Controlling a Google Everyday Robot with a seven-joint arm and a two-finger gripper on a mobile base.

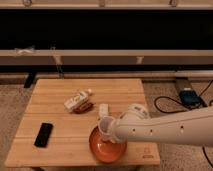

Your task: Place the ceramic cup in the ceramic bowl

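Observation:
The orange-red ceramic bowl (102, 148) sits near the front edge of the wooden table (60, 117), right of centre. The white ceramic cup (105, 125) hangs over the bowl's far rim, upright and slightly tilted. My gripper (112, 132) is at the end of the thick white arm that reaches in from the right. It is opening, and the wrist covers the bowl's right side. The fingers are mostly hidden behind the cup and wrist.
A small white rectangular block (103, 109) stands just behind the cup. A plastic bottle (77, 100) lies on its side with a dark red item (84, 107) beside it. A black phone (43, 134) lies front left. Cables and a blue box (188, 96) are on the floor to the right.

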